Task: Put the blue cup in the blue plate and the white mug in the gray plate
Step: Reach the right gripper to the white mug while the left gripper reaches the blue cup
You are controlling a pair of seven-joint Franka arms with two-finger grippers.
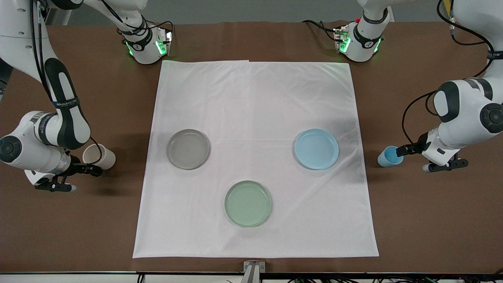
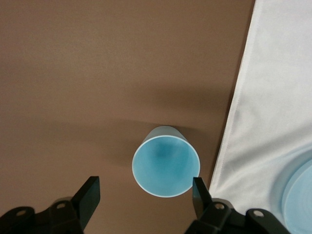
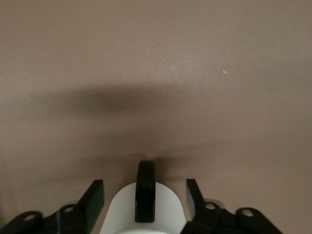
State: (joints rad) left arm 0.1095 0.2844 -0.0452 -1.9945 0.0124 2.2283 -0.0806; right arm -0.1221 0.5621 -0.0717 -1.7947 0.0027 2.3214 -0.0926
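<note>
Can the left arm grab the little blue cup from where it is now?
Not yet: the left gripper is open but still well above the blue cup, fingers apart, nothing between them.

The left gripper (image 2: 145, 195) is held well above the table at the left arm's end, its fingers (image 2: 200, 194) spread wide. The right gripper (image 3: 145, 197) is held low at the right arm's end, likewise spread. Both forearms are bent sharply downward.
</note>
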